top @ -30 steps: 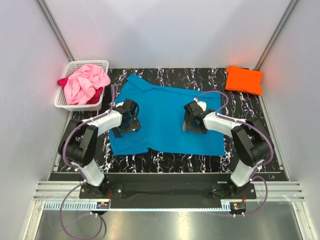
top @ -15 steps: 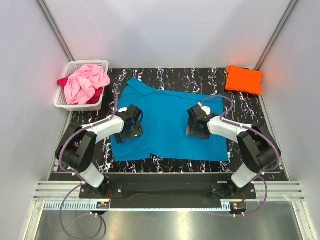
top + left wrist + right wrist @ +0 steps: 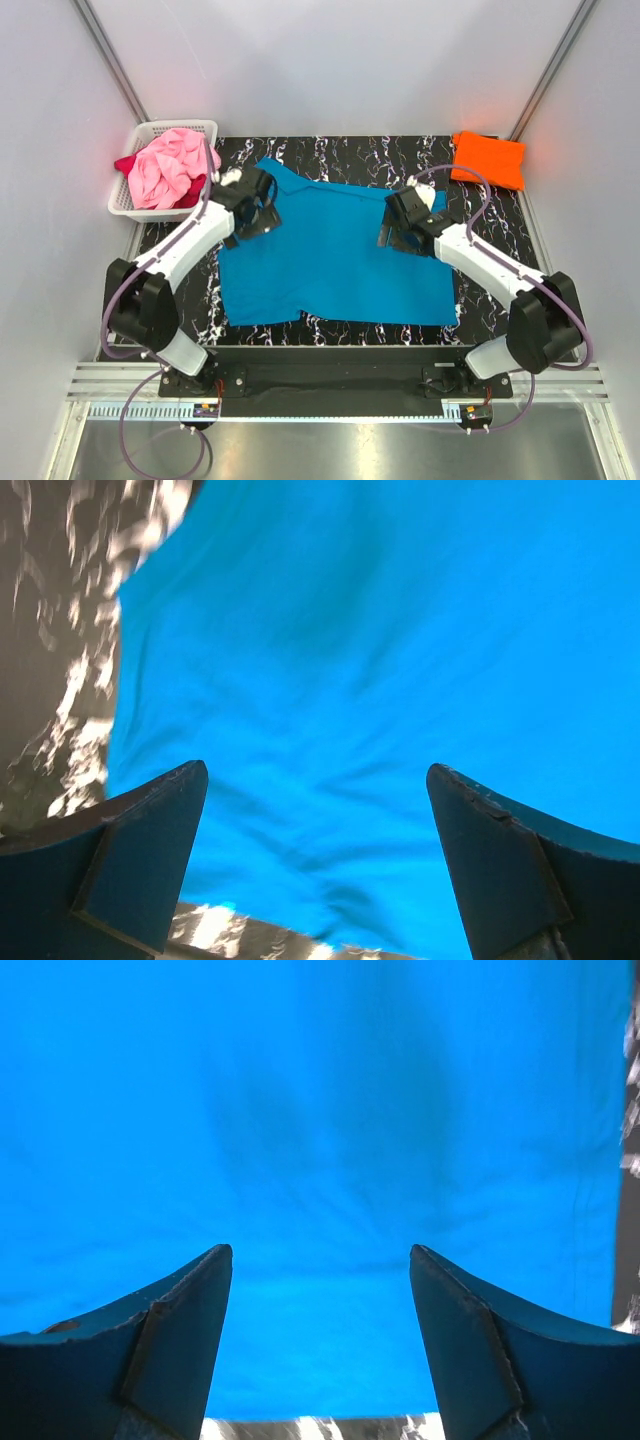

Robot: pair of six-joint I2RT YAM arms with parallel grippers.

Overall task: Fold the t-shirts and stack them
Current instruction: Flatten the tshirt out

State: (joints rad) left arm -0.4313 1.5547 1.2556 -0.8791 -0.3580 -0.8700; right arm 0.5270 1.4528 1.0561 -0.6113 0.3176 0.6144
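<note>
Blk marble table (image 3: 340, 150) w/ turquoise shirt (image 3: 335, 250) flat, orange shirt (image 3: 488, 160) far-right corner

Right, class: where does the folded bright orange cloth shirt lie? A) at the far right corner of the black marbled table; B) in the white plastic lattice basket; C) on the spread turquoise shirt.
A: the folded bright orange cloth shirt lies alone at the far right corner of the black marbled table.

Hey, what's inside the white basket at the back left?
A crumpled light pink t-shirt heaps above the basket rim. A dark red t-shirt peeks out beneath it at the left and near sides; the rest of it and the basket's floor are covered.
</note>
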